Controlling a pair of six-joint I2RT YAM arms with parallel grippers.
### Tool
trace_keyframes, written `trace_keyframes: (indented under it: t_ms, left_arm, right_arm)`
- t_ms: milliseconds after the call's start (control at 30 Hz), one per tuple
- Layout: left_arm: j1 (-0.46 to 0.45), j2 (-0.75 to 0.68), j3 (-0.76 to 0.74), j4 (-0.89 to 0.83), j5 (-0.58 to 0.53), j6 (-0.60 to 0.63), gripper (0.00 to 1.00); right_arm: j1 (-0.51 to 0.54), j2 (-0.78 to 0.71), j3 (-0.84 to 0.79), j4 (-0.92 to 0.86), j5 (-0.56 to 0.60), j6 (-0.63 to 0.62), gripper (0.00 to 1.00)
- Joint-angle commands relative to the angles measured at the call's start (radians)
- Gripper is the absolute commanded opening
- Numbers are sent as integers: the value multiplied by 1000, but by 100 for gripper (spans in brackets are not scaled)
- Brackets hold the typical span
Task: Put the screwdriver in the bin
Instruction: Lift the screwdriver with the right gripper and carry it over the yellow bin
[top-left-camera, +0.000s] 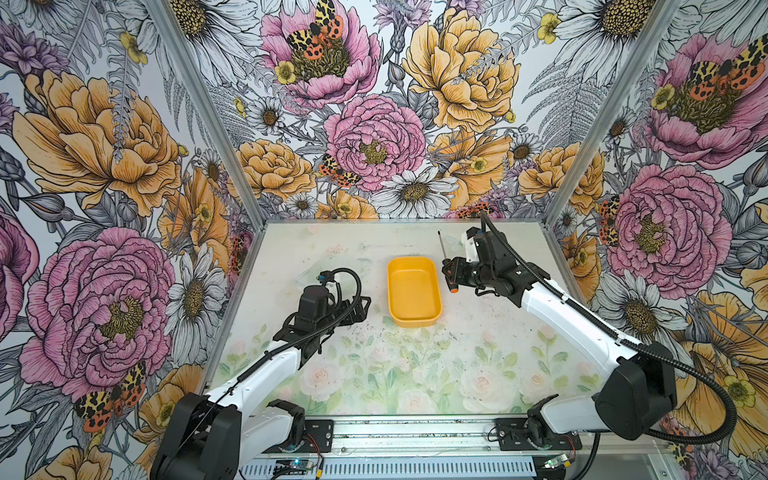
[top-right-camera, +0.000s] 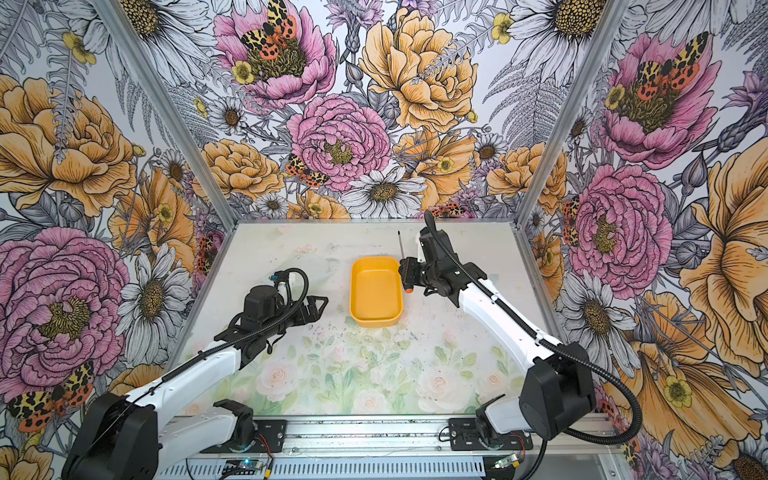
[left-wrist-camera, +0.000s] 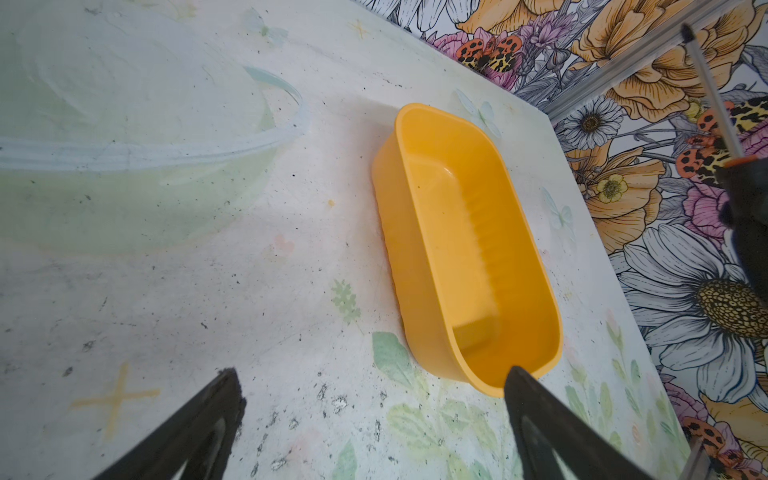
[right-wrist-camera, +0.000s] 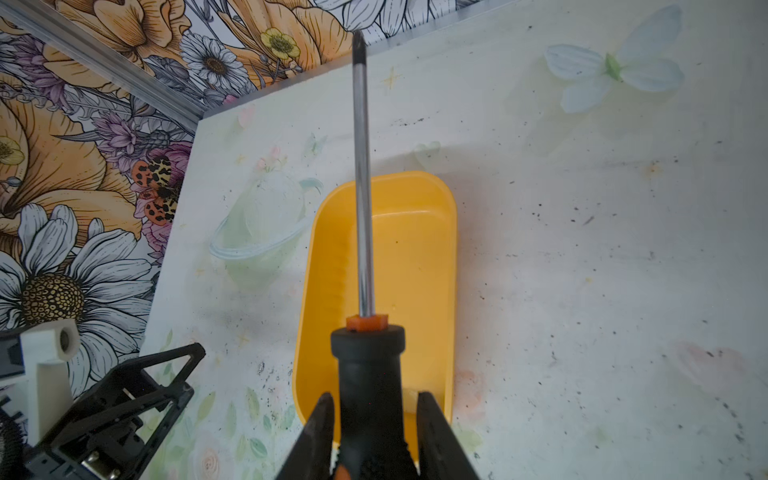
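The screwdriver (top-left-camera: 444, 249) has a thin metal shaft and a black handle with an orange end. My right gripper (top-left-camera: 451, 270) is shut on its handle, holding it above the table just right of the bin (top-left-camera: 413, 291), with the shaft pointing toward the back wall. In the right wrist view the shaft of the screwdriver (right-wrist-camera: 362, 208) runs out from my right gripper (right-wrist-camera: 376, 395) across the yellow-orange bin (right-wrist-camera: 415, 257), which is empty. My left gripper (top-left-camera: 365, 305) rests open, left of the bin. In its wrist view the left gripper (left-wrist-camera: 372, 371) holds nothing, beside the bin (left-wrist-camera: 469, 249).
The table is covered by a pale mat (top-left-camera: 374, 374) printed with flowers. Flower-patterned walls with metal corner posts (top-left-camera: 552, 216) close in the back and both sides. A metal rail (top-left-camera: 415, 432) carrying the arm bases runs along the front edge.
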Motion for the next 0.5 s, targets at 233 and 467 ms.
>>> trace_keyframes:
  t_ms: [233,467]
  left_arm:
    - [-8,-25,13,-12,-13,20,99]
    - [-8,-9,19,-11,-11,23,99]
  right_arm:
    - [138,124,91,1,129,107,0]
    - [217,156,81,0,279,226,0]
